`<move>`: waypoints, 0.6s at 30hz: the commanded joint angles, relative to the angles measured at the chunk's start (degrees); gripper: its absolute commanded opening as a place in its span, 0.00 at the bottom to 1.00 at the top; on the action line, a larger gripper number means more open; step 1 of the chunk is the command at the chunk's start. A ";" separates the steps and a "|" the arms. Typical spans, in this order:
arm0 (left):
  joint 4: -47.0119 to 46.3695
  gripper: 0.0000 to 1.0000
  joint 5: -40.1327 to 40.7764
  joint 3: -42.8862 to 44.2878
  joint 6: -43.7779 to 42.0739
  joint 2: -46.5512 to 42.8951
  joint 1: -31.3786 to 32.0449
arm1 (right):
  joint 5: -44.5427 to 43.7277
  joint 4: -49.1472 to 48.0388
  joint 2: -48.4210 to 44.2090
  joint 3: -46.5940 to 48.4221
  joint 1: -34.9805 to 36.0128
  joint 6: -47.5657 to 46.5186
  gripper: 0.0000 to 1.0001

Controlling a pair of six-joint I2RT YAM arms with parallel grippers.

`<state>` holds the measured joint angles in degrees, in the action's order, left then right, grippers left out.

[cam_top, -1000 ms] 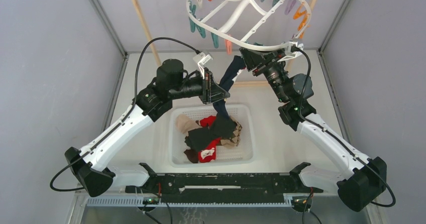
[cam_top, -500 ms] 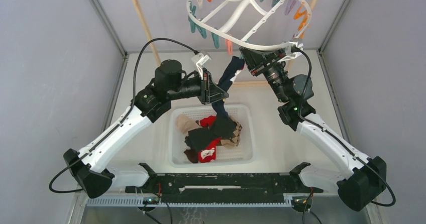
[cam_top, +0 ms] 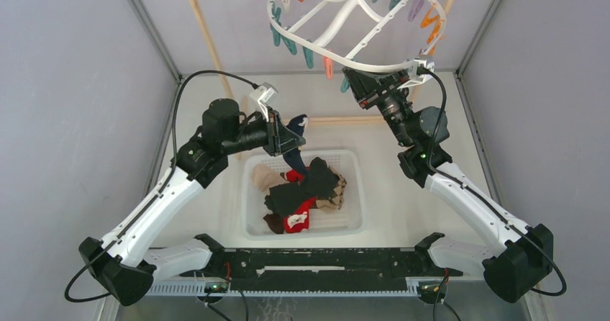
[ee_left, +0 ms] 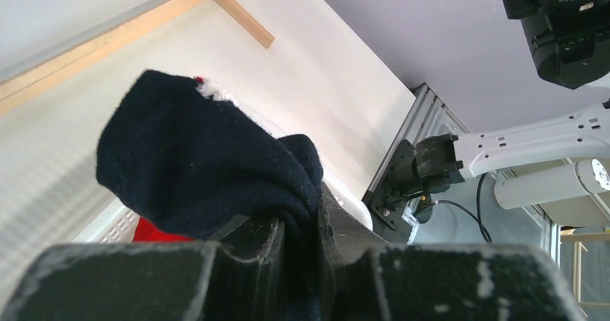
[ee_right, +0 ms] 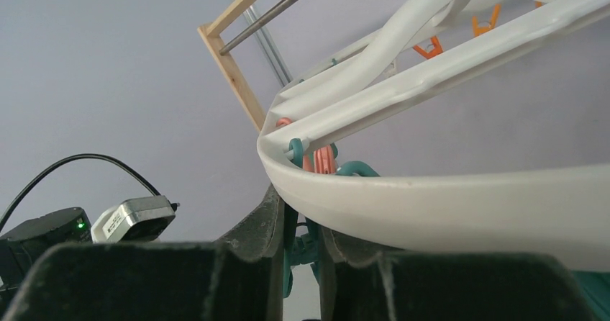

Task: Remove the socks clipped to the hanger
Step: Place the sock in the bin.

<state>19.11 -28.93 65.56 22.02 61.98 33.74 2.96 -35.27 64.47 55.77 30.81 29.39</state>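
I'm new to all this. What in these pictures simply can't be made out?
- Left wrist view: lower end of the navy sock, hidden behind the fingers of the left tool.
- Right wrist view: lower part of the teal clip, hidden between the fingers of the right tool.
- Top view: how many socks lie in the basket; upper ones cover lower ones.

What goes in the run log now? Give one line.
left gripper shut on navy sock above basket | right gripper shut on teal clip under hanger rim | navy sock clear of hanger
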 commanded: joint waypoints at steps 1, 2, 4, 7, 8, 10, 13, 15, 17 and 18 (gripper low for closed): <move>-1.71 0.20 -1.74 -1.66 1.33 -2.82 -0.08 | -0.61 1.10 0.04 0.39 -0.35 0.76 0.17; -1.68 0.20 -1.74 -1.93 1.35 -3.16 -0.16 | -0.59 1.32 0.04 0.39 -0.35 0.90 0.27; -1.56 0.20 -1.78 -2.39 1.40 -3.59 -0.16 | -0.59 1.87 0.04 0.39 -0.30 1.02 0.46; -1.36 0.20 -1.71 -2.62 1.42 -4.00 -0.21 | -0.52 2.71 -0.26 0.39 -0.27 1.07 0.55; -1.32 0.20 -1.73 -2.67 1.44 -4.09 -0.13 | -0.44 3.05 -0.41 0.39 -0.18 0.98 0.59; -1.27 0.20 -1.71 -2.80 1.44 -4.21 -0.12 | -0.37 3.78 -0.83 0.35 -0.14 1.03 0.73; -1.13 0.20 -1.66 -3.05 1.56 -4.37 -0.17 | -0.33 5.41 -1.76 0.35 0.08 0.97 0.78; -1.10 0.20 -1.46 -3.38 1.77 -4.70 -0.10 | -0.04 6.75 -2.60 0.39 0.34 0.94 0.82; -1.00 0.21 -1.23 -3.78 2.06 -5.11 -0.08 | 0.67 8.44 -3.26 0.39 0.64 1.03 0.93; -0.84 0.21 -0.99 -4.19 2.16 -5.42 -0.11 | 0.99 9.79 -3.51 0.39 0.89 1.08 0.98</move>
<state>19.44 -29.21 63.11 22.87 58.67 33.74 2.70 -28.05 63.66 55.77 30.92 30.35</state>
